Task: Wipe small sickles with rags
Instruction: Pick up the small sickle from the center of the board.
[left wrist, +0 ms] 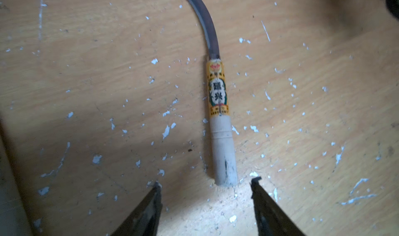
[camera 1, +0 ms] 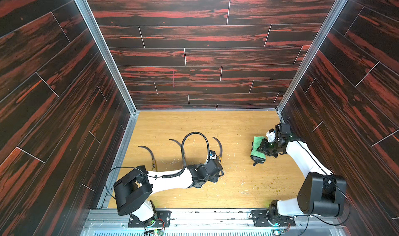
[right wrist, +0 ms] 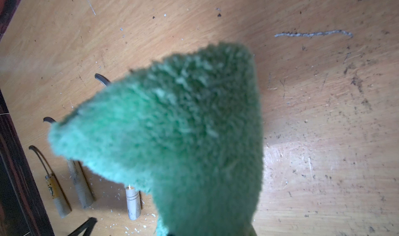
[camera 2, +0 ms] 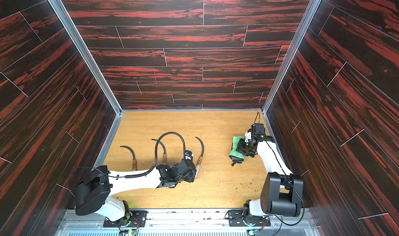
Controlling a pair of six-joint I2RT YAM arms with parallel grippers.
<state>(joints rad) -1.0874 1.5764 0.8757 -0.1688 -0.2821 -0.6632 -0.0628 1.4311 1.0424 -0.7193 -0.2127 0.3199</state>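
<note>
Both top views: three sickles (camera 1: 153, 165) in a row on the table (camera 1: 194, 124). The rag (camera 1: 257, 145) sits apart, in the right gripper (camera 1: 261, 147).
Left wrist: left gripper (left wrist: 206, 182) fingers spread, labelled sickle (left wrist: 219, 127) handle end between the tips, ungripped.
Right wrist: rag fills the view, pinched, fingers hidden.

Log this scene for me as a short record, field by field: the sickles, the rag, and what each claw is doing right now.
sickles: three, flat on the table, in a row
left sickle: untouched, yellow label
middle sickle: untouched, plain pale handle
right sickle: yellow label; handle end faces the left claw
left claw: open, tips just short of that handle
right claw: shut on the green rag
green rag: at the table's right side, apart from every sickle
</note>
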